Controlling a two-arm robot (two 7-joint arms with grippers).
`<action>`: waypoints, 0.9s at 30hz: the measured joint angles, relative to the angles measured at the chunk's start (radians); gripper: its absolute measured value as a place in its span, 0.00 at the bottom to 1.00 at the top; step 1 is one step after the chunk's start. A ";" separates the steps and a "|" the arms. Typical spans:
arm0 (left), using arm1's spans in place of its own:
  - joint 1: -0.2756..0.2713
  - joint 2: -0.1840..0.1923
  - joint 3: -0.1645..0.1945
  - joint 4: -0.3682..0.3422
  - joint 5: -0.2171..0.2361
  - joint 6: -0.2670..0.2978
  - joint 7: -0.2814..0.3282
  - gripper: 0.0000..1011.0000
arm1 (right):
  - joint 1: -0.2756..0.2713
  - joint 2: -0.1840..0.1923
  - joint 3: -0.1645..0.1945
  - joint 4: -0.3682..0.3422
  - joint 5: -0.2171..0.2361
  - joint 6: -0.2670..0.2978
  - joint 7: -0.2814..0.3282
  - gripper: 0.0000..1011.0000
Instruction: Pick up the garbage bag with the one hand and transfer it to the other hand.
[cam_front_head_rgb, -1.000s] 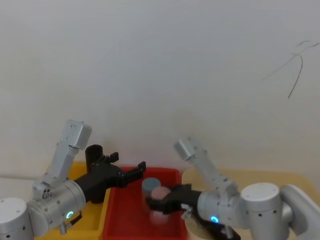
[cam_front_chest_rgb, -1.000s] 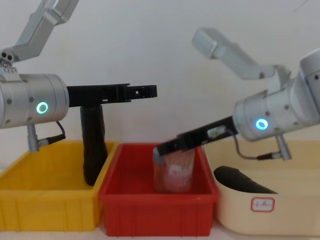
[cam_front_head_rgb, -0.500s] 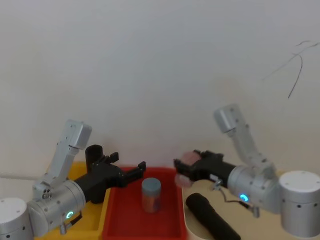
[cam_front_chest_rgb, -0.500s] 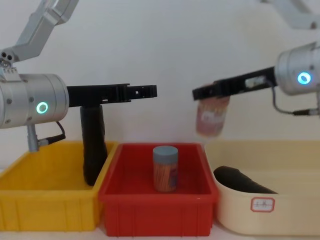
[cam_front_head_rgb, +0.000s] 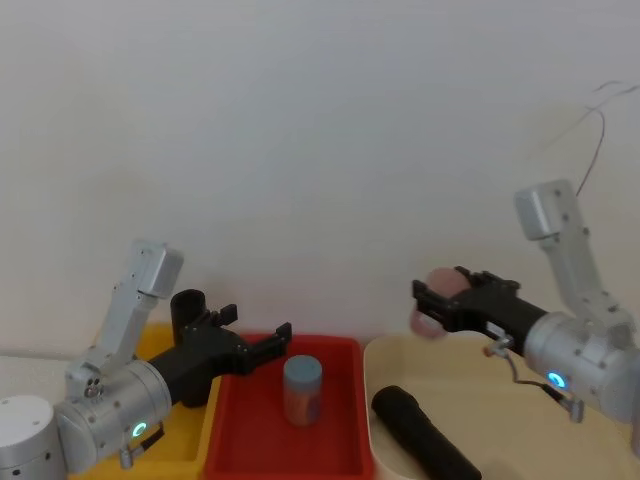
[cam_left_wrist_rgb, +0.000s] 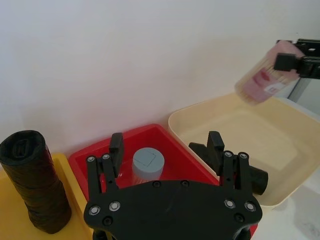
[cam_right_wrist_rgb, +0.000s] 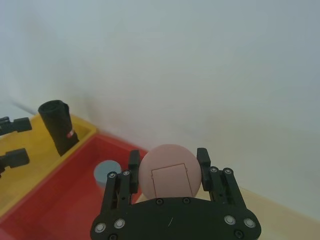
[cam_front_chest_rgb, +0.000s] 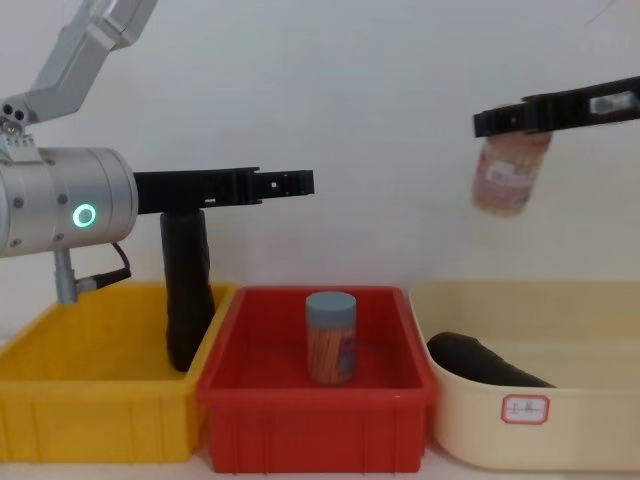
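Here is the bag (cam_front_chest_rgb: 186, 290), standing on its end in the yellow bin (cam_front_chest_rgb: 60, 400), at the corner nearest the red bin (cam_front_chest_rgb: 310, 425). Its long axis runs almost straight up and down, with the coiled end facing the ceiling and perhaps a slight lean. The red-and-white label sits low on its side in the right wrist view. Upright like that, it offers me its round flank, which I judge is the face to close on from the side. My left hand (cam_front_chest_rgb: 290, 183) is stretched out level above the bins, reaching over the red bin, with its fingers apart and nothing between them. From the chest the bag seems to sit right under it, but the left wrist view shows the roll off to one side, clear of both fingers. So I am not on it, and the pick-up is not yet done. My right hand (cam_front_chest_rgb: 520, 118) is raised high over the tub (cam_front_chest_rgb: 600, 410) and clamped on the pink jar (cam_front_chest_rgb: 510, 175), lid towards the wrist, body hanging tilted. That hand is busy, so I reckon it must let the jar go before it can take anything from me. A plain roll (cam_front_chest_rgb: 480, 360) lies flat in the tub, and a blue-lidded jar (cam_front_chest_rgb: 330, 338) stands in the red bin.
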 joint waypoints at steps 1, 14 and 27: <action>0.000 0.000 0.000 0.000 0.000 0.000 0.000 0.99 | -0.006 0.004 0.007 -0.008 0.001 0.002 -0.001 0.66; 0.000 0.000 0.000 0.000 0.000 0.000 0.000 0.99 | -0.086 0.049 0.049 -0.062 0.029 0.026 0.005 0.66; 0.000 0.000 0.000 0.000 0.000 0.000 0.000 0.99 | -0.095 0.068 0.031 0.000 0.035 0.003 0.031 0.66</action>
